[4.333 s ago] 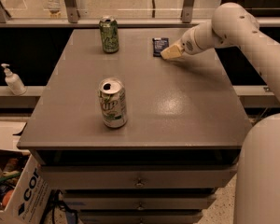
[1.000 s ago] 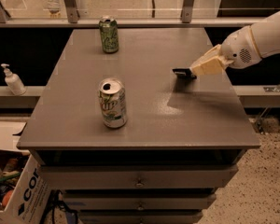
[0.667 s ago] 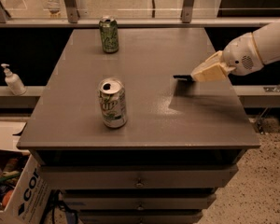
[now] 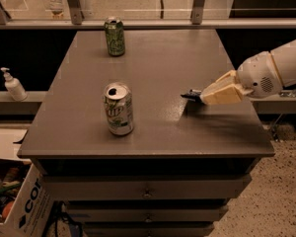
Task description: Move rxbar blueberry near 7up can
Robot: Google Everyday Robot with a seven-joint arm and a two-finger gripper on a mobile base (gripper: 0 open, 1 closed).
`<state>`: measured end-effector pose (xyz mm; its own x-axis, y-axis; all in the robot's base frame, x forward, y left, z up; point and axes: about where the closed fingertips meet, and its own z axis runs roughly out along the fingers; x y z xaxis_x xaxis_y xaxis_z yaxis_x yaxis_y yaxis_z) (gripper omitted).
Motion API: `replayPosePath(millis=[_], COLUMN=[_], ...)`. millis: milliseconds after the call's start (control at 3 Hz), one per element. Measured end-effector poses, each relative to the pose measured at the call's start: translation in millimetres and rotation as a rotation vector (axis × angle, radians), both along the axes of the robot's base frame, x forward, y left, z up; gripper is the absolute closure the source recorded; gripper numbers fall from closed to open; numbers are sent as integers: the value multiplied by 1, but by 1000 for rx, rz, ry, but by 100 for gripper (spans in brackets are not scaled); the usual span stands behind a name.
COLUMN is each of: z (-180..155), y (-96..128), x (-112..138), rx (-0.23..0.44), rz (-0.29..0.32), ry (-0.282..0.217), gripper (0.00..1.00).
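Observation:
The 7up can (image 4: 119, 108), white and silver with green lettering, stands upright near the front left of the grey table (image 4: 153, 63). My gripper (image 4: 203, 95) comes in from the right, above the table's right side. It is shut on the rxbar blueberry (image 4: 191, 95), whose dark end sticks out to the left of the cream fingers (image 4: 220, 90). The bar is held a little above the tabletop, to the right of the 7up can with a clear gap between them.
A darker all-green can (image 4: 115, 36) stands at the back left of the table. A white pump bottle (image 4: 13, 85) sits on a ledge to the left. A cardboard box (image 4: 15, 206) with clutter is on the floor at the lower left. Drawers run below the tabletop.
My gripper took the bar from the back right of the table and has carried it forward and up, towards the front right, closer to the 7up can.

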<state>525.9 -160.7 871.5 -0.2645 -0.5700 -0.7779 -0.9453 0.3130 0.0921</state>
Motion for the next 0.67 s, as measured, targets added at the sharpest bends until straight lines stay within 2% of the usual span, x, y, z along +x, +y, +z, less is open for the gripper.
replayPosePath(millis=[667], z=[-16], y=[42], x=[-58], rx=[65], rz=[126], ry=[81], gripper=[100])
